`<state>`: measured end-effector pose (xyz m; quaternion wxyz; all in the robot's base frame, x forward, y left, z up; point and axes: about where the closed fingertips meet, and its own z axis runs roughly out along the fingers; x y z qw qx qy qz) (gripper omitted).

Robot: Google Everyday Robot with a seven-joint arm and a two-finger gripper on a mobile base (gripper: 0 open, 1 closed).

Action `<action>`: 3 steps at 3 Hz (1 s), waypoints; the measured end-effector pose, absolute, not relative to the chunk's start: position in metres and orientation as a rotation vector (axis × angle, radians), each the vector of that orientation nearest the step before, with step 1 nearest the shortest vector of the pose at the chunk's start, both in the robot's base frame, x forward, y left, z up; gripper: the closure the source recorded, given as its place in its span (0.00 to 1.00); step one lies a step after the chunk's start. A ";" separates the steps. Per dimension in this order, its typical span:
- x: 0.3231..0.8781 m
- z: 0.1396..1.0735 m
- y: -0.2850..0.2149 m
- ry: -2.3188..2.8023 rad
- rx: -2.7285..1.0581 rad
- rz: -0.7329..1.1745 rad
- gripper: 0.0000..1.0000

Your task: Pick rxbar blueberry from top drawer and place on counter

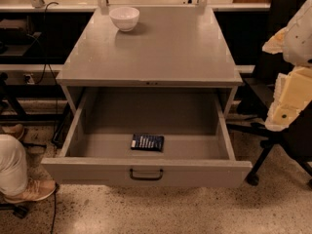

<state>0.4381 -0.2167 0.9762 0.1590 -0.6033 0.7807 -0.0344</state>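
Small flat dark blue wrapped bar [147, 142] lies on floor of open grey metal drawer [87, 170], near front. Pale robot hand [288, 101] at right edge, well apart; open. Risk: flat bar may slip from pinch; hand may clip drawer wall.

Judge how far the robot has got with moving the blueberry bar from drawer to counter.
Done: the top drawer stands open. In hand: the gripper hangs at the right of the cabinet, apart from the rxbar blueberry, which lies flat on the drawer floor, not yet picked. Left: reaching in, grasping, lifting and setting it on the counter, where a white bowl stands at the back.
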 end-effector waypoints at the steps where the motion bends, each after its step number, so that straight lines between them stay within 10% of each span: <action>1: 0.438 0.976 -0.217 2.232 -1.725 -0.099 0.00; 3: 0.461 0.880 -0.155 2.133 -1.695 0.331 0.00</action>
